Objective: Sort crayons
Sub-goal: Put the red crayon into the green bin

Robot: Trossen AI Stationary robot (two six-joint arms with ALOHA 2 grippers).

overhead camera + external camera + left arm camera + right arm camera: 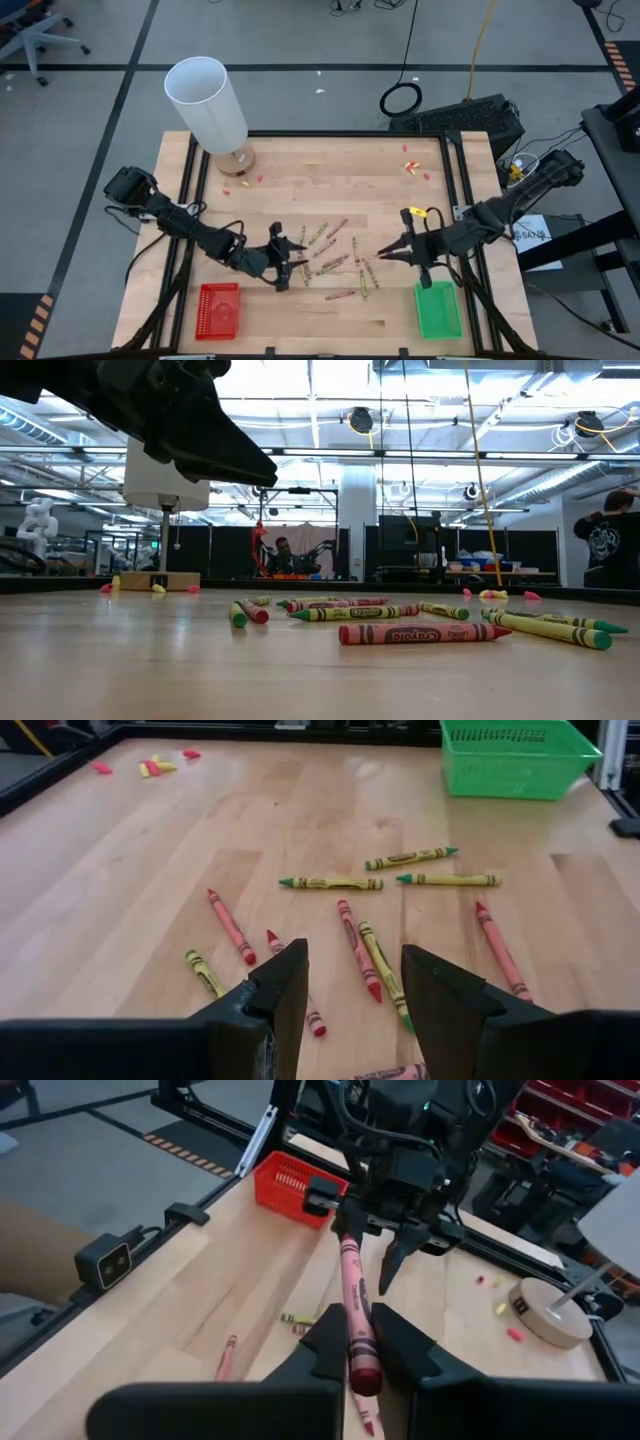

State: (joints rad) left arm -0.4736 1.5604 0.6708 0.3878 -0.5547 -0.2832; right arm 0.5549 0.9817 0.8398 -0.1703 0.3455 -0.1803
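From my remote seat I read the bench [340, 180] left to right. The red tray [218, 310] at the near left edge looks empty, as far as I can tell from above. Beside it, my left gripper [285, 265] hangs low at the left fringe of the pile, its jaws parted with nothing between them. The crayons [335, 262] lie scattered across the middle of the bench, red and green ones mixed, roughly a dozen, some touching and some apart. At the right fringe of the pile, my right gripper [358, 1342] has its jaws clenched on a red crayon [355, 1305], lifted clear of the wood and pointing toward the left arm. Farther right, the green tray [438, 310] also appears empty. I judge the sorting barely begun: one red crayon is in hand, on the side away from the red tray, and nearly everything else remains loose on the bench.
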